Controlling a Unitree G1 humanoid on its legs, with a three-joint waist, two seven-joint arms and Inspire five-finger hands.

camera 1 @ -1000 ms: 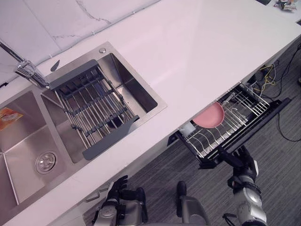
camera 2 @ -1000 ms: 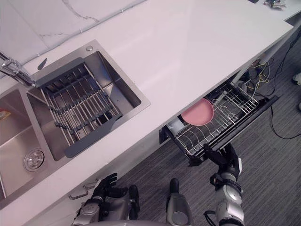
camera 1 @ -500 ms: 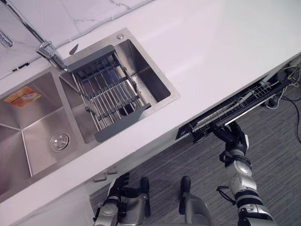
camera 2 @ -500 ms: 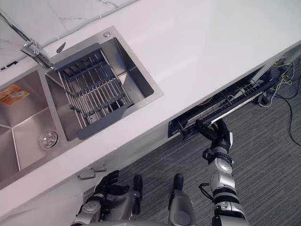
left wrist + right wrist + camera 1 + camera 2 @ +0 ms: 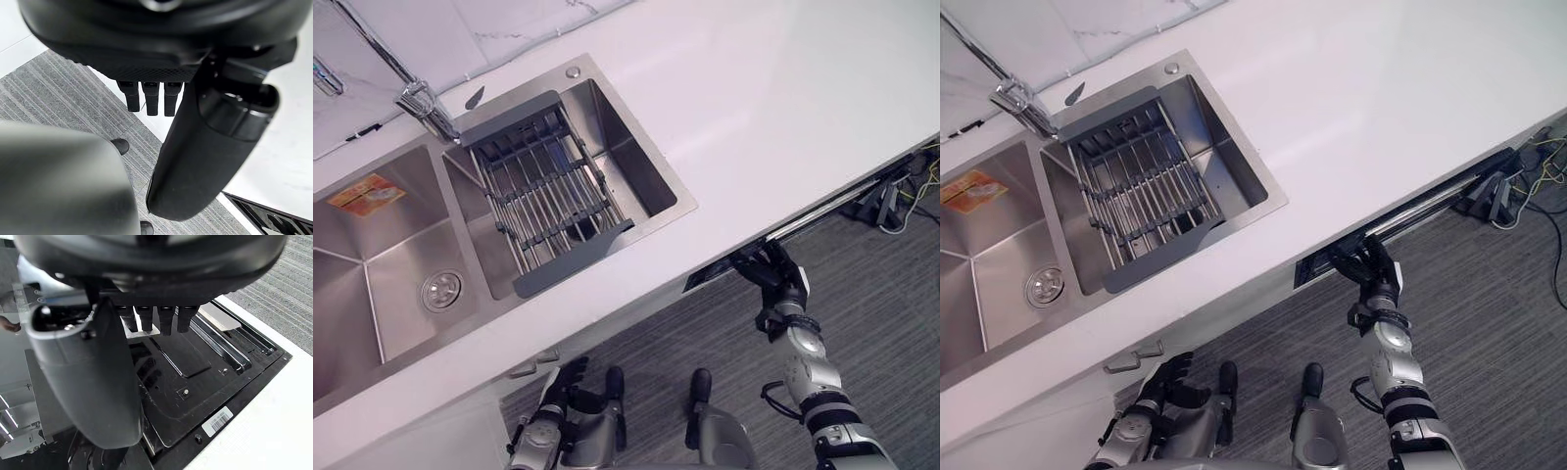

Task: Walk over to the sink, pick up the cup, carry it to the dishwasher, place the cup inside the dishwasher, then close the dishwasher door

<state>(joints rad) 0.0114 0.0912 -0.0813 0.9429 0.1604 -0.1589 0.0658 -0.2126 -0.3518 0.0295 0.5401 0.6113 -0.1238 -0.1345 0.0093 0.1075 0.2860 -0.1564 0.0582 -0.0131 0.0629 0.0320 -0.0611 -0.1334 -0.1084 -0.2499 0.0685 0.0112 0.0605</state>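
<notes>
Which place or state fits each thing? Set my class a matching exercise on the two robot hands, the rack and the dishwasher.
Things
1. right robot hand
2. left robot hand
3. rack
4. dishwasher

Places or states
A. across the right basin of the sink
B. almost shut, under the counter
C. low at the robot's side, holding nothing
D. fingers out against the dishwasher front

Pairs: 1-D, 2-C, 3-A, 4-B

White counter (image 5: 783, 108) with steel sink (image 5: 382, 284), apparently drainer rack (image 5: 543, 196) across
</notes>
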